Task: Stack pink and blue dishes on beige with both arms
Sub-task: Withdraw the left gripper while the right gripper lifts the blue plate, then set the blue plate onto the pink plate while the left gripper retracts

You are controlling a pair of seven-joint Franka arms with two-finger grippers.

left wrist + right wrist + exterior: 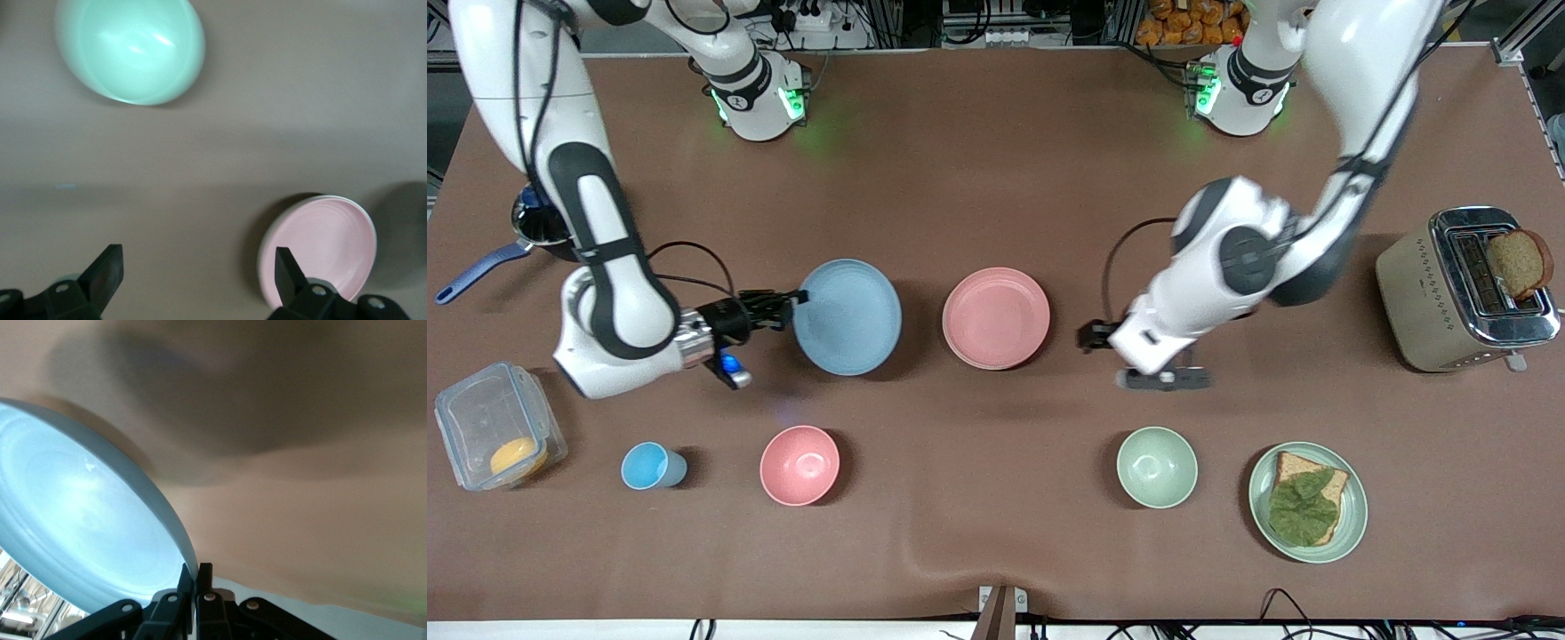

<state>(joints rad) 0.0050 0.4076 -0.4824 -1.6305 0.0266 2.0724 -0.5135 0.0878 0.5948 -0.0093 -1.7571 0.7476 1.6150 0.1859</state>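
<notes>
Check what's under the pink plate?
Pink plate seems to sit on something: the left wrist view shows a pale rim under its edge. Whether that's the beige plate can't be told; it's covered.

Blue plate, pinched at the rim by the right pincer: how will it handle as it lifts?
The blue plate looks rigid, so it probably won't flex. The right pincer grips only its thin edge, so it may droop or slip. Its matte finish should help grip.

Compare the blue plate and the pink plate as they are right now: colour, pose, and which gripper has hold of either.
The blue plate is light blue; the pink plate is pale pink. The blue plate is pinched at its rim by the shut right gripper and looks tilted off the table in the right wrist view; the pink plate is gripped by nothing, with the open left gripper beside it. Both are round, matte and of like size, side by side mid-table.
</notes>
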